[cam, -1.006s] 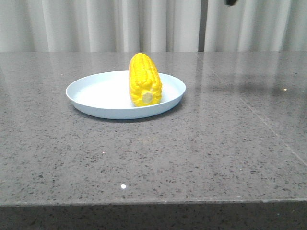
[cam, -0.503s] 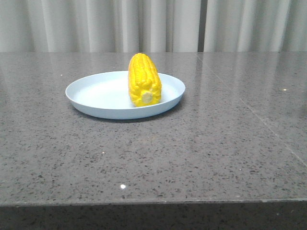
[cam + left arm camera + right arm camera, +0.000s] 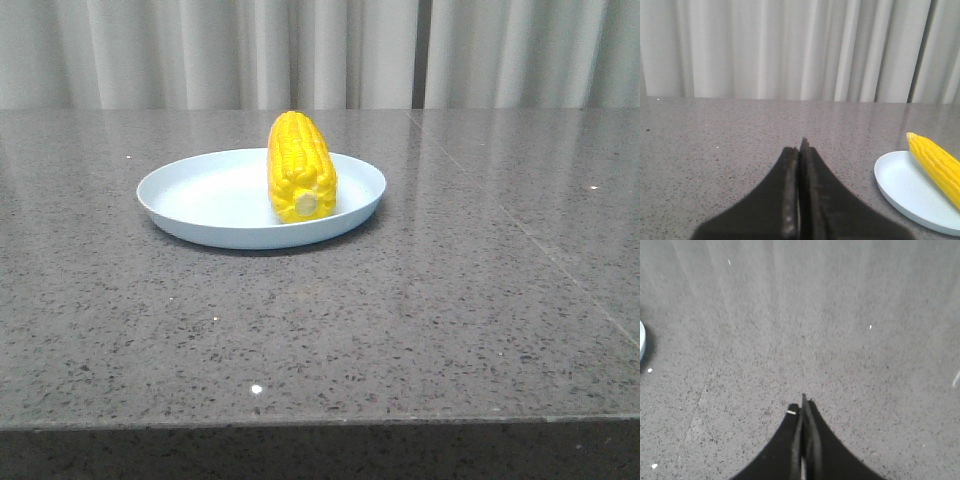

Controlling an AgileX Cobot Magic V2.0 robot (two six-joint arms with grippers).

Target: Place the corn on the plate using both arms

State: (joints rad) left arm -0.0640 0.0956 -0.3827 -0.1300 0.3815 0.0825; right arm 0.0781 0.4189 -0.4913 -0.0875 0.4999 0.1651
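The yellow corn (image 3: 300,165) lies on the pale blue plate (image 3: 200,200), on its right half, stub end toward the front. Neither gripper shows in the front view. In the left wrist view my left gripper (image 3: 800,147) is shut and empty over bare table, with the plate (image 3: 905,187) and the corn (image 3: 937,162) off to one side. In the right wrist view my right gripper (image 3: 802,405) is shut and empty above the table, and only a sliver of the plate's rim (image 3: 641,340) shows at the picture's edge.
The grey speckled stone table (image 3: 450,300) runs to a front edge near the camera. A seam line (image 3: 520,235) crosses its right side. Pale curtains (image 3: 300,50) hang behind the table.
A dark piece of an arm at the top right of the front view one second ago, and its shadow on the table, have gone out of view. Corn and plate have not moved.
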